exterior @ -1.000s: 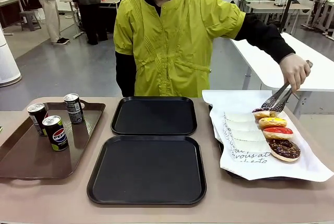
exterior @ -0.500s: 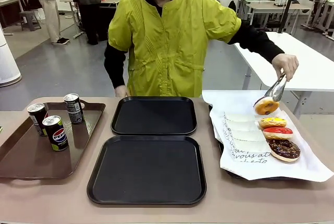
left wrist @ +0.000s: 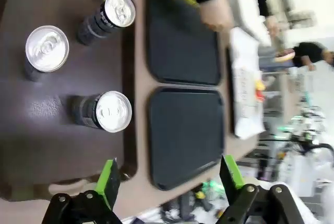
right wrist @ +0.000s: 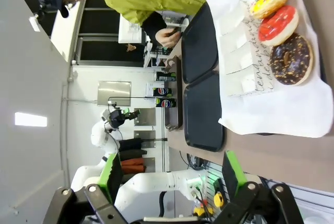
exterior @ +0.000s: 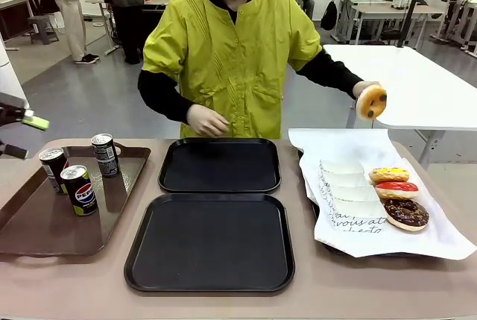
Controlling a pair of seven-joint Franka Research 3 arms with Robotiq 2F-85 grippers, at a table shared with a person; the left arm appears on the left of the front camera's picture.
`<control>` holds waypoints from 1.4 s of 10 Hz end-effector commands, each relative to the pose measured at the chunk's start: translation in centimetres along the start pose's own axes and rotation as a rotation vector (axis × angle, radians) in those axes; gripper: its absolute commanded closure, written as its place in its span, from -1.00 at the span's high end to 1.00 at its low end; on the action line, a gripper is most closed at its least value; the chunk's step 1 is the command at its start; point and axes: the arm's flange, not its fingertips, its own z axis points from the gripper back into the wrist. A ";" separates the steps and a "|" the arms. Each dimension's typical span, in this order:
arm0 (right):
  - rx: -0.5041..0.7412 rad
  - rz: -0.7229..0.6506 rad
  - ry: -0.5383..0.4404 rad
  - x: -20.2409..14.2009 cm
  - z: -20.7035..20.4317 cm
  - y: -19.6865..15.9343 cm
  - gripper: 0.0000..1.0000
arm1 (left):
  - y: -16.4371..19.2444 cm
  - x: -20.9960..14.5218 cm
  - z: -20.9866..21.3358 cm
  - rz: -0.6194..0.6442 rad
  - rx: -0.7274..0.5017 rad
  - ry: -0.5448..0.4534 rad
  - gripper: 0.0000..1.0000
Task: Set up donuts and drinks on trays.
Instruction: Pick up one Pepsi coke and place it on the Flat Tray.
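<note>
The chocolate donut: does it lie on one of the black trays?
No, the chocolate donut lies on the white printed paper, beside the red-iced donut.

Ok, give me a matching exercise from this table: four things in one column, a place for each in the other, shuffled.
1. cans
2. chocolate donut
3. red donut
4. held donut

A. in the air, off the table
B. near end of the white paper
C. on the brown tray
D. between the yellow donut and the chocolate one

Pairs: 1-C, 2-B, 3-D, 4-A
</note>
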 end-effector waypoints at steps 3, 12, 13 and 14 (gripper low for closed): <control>0.002 0.002 0.001 0.0 0.0 0.1 1.00 | -6.0 -0.6 -4.6 -0.066 0.477 0.033 1.00; 0.002 0.002 0.001 0.0 0.0 0.1 1.00 | -7.5 -1.5 -5.6 -0.105 0.550 0.071 1.00; 0.002 0.002 0.001 0.0 0.0 0.1 1.00 | -7.7 -0.1 -6.4 -0.097 0.637 0.071 1.00; 0.002 0.002 0.001 0.0 0.0 0.1 1.00 | -7.9 0.5 -7.0 -0.122 0.714 0.050 1.00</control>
